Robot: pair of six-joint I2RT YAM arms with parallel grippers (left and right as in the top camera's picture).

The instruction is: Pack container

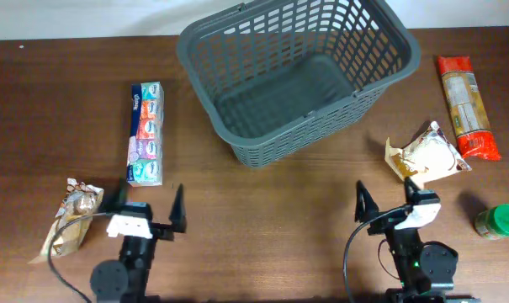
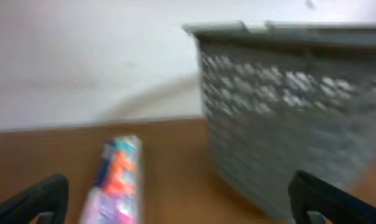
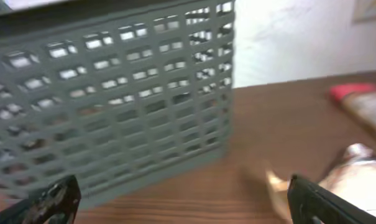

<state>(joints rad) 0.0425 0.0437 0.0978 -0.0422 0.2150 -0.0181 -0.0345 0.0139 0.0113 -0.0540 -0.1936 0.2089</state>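
Note:
The container, a large dark grey lattice basket (image 1: 298, 71), stands empty at the back middle of the table; it also shows in the left wrist view (image 2: 287, 118) and the right wrist view (image 3: 113, 99). My left gripper (image 1: 147, 210) is open and empty at the front left, just in front of the near end of a long pack of tissues (image 1: 145, 132) (image 2: 116, 183). My right gripper (image 1: 387, 202) is open and empty at the front right, beside a clear snack bag (image 1: 428, 154) (image 3: 355, 174).
A brown snack packet (image 1: 73, 215) lies at the front left. A long red-ended packet (image 1: 466, 105) (image 3: 362, 102) lies at the far right. A green-lidded jar (image 1: 500, 221) stands at the right edge.

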